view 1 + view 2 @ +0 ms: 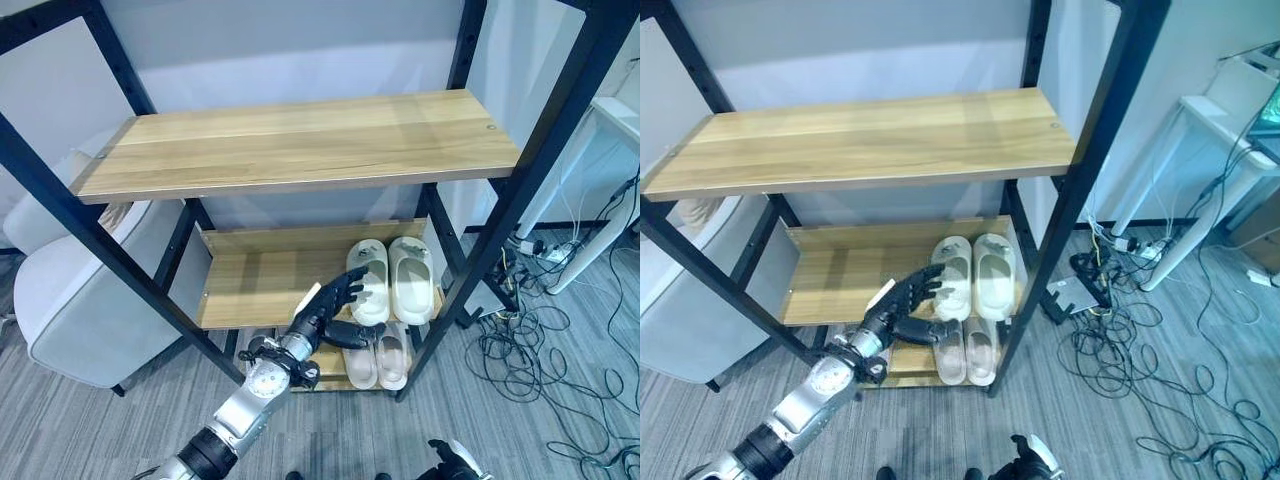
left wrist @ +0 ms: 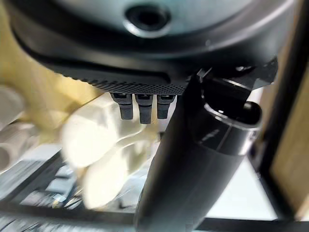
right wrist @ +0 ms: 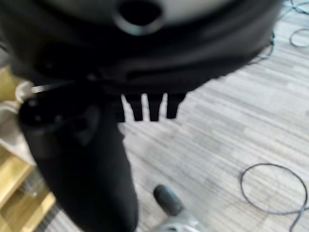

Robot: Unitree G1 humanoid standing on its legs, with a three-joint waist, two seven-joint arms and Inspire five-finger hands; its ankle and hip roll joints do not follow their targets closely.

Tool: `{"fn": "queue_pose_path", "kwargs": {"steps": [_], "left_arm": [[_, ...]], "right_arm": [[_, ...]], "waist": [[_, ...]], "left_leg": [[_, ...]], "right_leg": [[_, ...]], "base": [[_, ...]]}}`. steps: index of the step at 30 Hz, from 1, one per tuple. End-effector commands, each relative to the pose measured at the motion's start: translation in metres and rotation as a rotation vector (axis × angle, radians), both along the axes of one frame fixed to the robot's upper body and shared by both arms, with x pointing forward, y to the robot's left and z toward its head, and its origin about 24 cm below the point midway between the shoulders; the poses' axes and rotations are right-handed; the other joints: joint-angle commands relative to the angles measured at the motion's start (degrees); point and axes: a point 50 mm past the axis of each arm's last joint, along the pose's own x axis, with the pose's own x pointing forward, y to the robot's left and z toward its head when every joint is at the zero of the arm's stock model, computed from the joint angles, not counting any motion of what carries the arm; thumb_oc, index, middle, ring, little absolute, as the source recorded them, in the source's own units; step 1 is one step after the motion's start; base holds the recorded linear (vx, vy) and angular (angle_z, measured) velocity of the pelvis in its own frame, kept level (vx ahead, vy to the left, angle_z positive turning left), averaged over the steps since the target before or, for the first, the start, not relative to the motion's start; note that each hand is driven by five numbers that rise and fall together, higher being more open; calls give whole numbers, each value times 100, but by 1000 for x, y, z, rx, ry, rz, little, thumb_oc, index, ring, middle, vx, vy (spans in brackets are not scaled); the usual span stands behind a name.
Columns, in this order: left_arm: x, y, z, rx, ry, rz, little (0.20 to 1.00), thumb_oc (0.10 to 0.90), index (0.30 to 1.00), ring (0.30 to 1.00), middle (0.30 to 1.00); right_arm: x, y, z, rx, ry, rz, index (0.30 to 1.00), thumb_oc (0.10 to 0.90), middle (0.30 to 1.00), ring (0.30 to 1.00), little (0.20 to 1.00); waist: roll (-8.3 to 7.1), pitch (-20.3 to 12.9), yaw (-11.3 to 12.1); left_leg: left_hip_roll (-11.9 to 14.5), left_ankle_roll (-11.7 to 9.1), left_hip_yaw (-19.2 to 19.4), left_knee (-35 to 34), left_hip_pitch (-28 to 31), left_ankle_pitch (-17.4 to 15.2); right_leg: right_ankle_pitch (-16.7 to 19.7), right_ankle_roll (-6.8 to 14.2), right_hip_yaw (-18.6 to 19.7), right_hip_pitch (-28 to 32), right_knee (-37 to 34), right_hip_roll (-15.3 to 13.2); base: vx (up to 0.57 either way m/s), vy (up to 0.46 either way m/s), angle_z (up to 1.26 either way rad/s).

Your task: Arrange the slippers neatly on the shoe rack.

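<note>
A pair of white slippers [image 1: 392, 282] lies side by side at the right end of the rack's middle shelf [image 1: 255, 285]. A second, beige pair [image 1: 378, 362] lies on the bottom shelf right below. My left hand [image 1: 335, 308] hovers in front of the middle shelf, open with its fingers spread, the fingertips at the left edge of the left white slipper [image 1: 953, 275]. It holds nothing. The left wrist view has a white slipper [image 2: 96, 145] just past the fingers. My right hand [image 1: 455, 465] hangs low over the floor, open and idle.
The wooden top shelf [image 1: 300, 140] carries nothing. Black metal posts [image 1: 520, 200] frame the rack. A grey armchair [image 1: 70, 300] stands to the left. Loose cables [image 1: 540, 345] cover the floor on the right, beside a white table [image 1: 612, 130].
</note>
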Motion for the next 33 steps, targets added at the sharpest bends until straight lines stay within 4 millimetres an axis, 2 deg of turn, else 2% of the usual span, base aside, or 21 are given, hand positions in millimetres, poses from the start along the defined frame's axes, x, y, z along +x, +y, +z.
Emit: {"fn": "queue_pose_path", "kwargs": {"steps": [1, 4, 9, 10, 12, 14, 15, 16, 20, 23, 24, 26, 28, 29, 31, 33], "left_arm": [[10, -4, 59, -177, -244, -28, 900, 800, 900, 900, 900], [3, 11, 52, -166, -224, 2, 900, 800, 900, 900, 900], [-14, 44, 21, -87, -117, 81, 900, 800, 900, 900, 900], [-15, 44, 21, -87, -117, 81, 900, 800, 900, 900, 900], [-27, 66, -3, -1, -33, 142, 900, 800, 900, 900, 900], [-28, 67, -4, 0, -32, 142, 900, 800, 900, 900, 900], [-46, 94, -32, 106, 79, 214, 900, 800, 900, 900, 900], [-47, 95, -32, 107, 80, 215, 900, 800, 900, 900, 900], [-76, 127, -73, 253, 261, 313, 900, 800, 900, 900, 900], [-93, 139, -104, 367, 399, 345, 900, 800, 900, 900, 900], [-93, 139, -105, 367, 398, 344, 900, 800, 900, 900, 900], [-112, 147, -137, 487, 548, 361, 900, 800, 900, 900, 900], [-116, 147, -144, 508, 582, 367, 900, 800, 900, 900, 900], [-127, 150, -159, 559, 667, 383, 900, 800, 900, 900, 900], [-129, 149, -164, 573, 690, 385, 900, 800, 900, 900, 900], [-140, 150, -179, 631, 779, 400, 900, 800, 900, 900, 900]], "right_arm": [[-1, 12, -2, 33, -6, 17, 900, 800, 900, 900, 900], [1, 14, -2, 43, -10, 19, 900, 800, 900, 900, 900], [5, 14, -1, 57, -20, 18, 900, 800, 900, 900, 900], [5, 14, -1, 57, -20, 18, 900, 800, 900, 900, 900], [5, 12, 0, 58, -28, 8, 900, 800, 900, 900, 900], [5, 12, 0, 58, -26, 9, 900, 800, 900, 900, 900], [6, 8, 2, 58, -39, -7, 900, 800, 900, 900, 900], [5, 8, 1, 59, -38, -6, 900, 800, 900, 900, 900], [2, 4, 1, 65, -36, -18, 900, 800, 900, 900, 900], [-2, 5, 1, 77, -32, -17, 900, 800, 900, 900, 900], [-2, 4, 1, 76, -32, -17, 900, 800, 900, 900, 900], [-4, 3, 0, 82, -27, -20, 900, 800, 900, 900, 900], [-5, 2, 0, 81, -26, -21, 900, 800, 900, 900, 900], [-6, 1, 0, 81, -19, -28, 900, 800, 900, 900, 900], [-6, 0, 0, 79, -18, -30, 900, 800, 900, 900, 900], [-7, -3, 0, 70, -8, -42, 900, 800, 900, 900, 900]], "waist": [[-260, -297, 262], [-317, -304, 354], [-396, -311, 512], [-396, -312, 510], [-438, -298, 597], [-440, -304, 590], [-475, -285, 658], [-479, -292, 648], [-522, -267, 704], [-543, -252, 695], [-539, -251, 695], [-554, -241, 643], [-553, -238, 628], [-563, -238, 601], [-559, -229, 596], [-558, -232, 570]], "left_leg": [[146, -366, 3, 11, 57, -319], [138, -366, -18, 11, 64, -325], [120, -366, -60, 11, 83, -316], [120, -366, -60, 11, 83, -316], [111, -364, -88, 11, 88, -311], [110, -364, -88, 11, 90, -312], [97, -353, -114, 11, 77, -307], [95, -352, -117, 11, 77, -307], [50, -323, -158, 11, 46, -294], [30, -297, -162, 11, 38, -298], [29, -296, -163, 11, 37, -298], [6, -277, -160, 11, 39, -306], [-2, -273, -153, 11, 42, -309], [-12, -262, -133, 11, 45, -316], [-17, -256, -128, 11, 47, -323], [-35, -240, -102, 11, 75, -347]], "right_leg": [[-24, 665, -542, -199, 69, -416], [-21, 666, -584, -161, 69, -426], [-9, 667, -677, -97, 69, -434], [-9, 667, -678, -96, 69, -434], [0, 663, -730, -58, 69, -448], [-2, 664, -731, -56, 69, -449], [18, 674, -778, -42, 69, -464], [16, 676, -782, -40, 69, -466], [60, 685, -820, -48, 69, -500], [72, 688, -816, -48, 69, -520], [72, 689, -818, -48, 69, -521], [76, 692, -806, -52, 74, -537], [77, 693, -800, -54, 76, -539], [83, 697, -790, -59, 73, -548], [86, 700, -780, -65, 75, -552], [85, 699, -741, -67, 78, -557]], "base": [[-9, 27, 13], [-8, 21, 8], [-13, 21, 7], [-20, 32, 14], [-17, 32, 11], [-10, 28, 5], [-15, 44, 3], [-22, 71, 2], [-22, 51, 3], [-15, 46, 6], [-15, 52, 4], [-13, 56, 3], [-10, 40, 2], [-16, 46, 0], [-11, 50, 0], [0, 61, 0]]}}
